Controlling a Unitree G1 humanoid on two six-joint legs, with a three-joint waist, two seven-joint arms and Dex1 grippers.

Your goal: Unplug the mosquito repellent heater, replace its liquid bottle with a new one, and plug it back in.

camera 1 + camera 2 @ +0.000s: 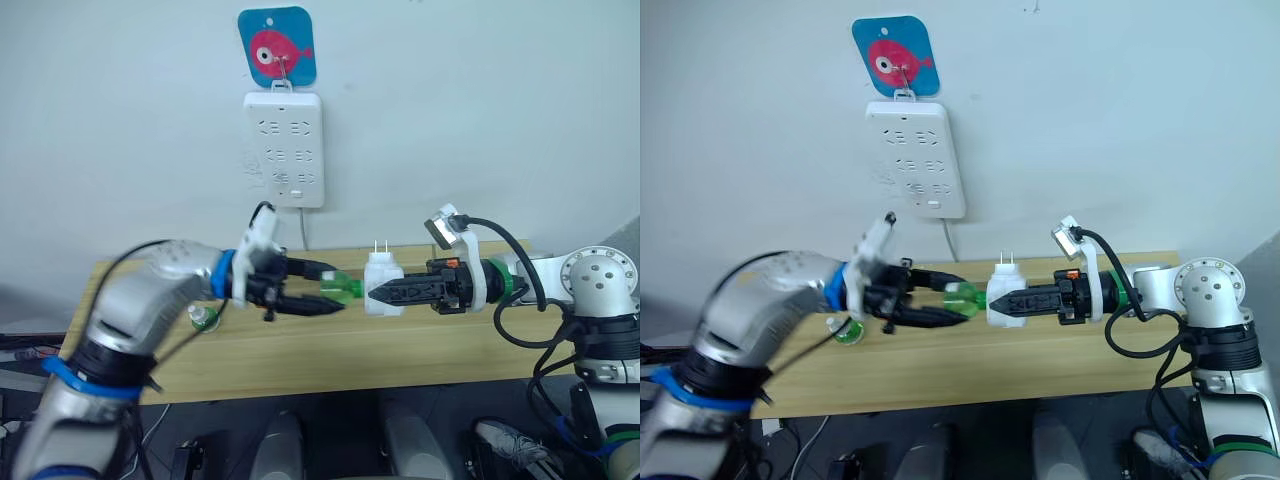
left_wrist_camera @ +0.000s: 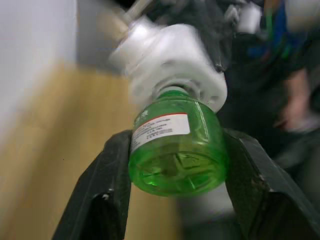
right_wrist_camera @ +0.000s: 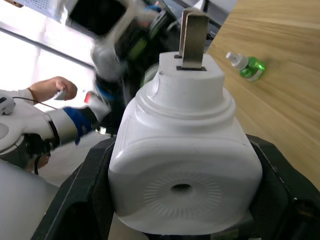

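Above the wooden table, my right gripper (image 1: 374,293) is shut on the white mosquito repellent heater (image 1: 383,285), whose two metal prongs (image 3: 194,37) point up. The heater (image 3: 185,165) sits wedged between the right fingers. My left gripper (image 1: 336,288) is shut on a green liquid bottle (image 1: 346,287) held on its side. The bottle (image 2: 175,150) has a white label, and its neck runs into the heater (image 2: 170,65). A second green bottle (image 1: 204,318) with a white cap stands on the table below the left forearm, also seen as the bottle (image 3: 246,66).
A white multi-socket strip (image 1: 284,150) hangs on the wall above the table (image 1: 400,350), under a blue fish hook (image 1: 277,45); its cord drops behind the table. A person's hand (image 3: 52,89) holding a controller shows in the right wrist view.
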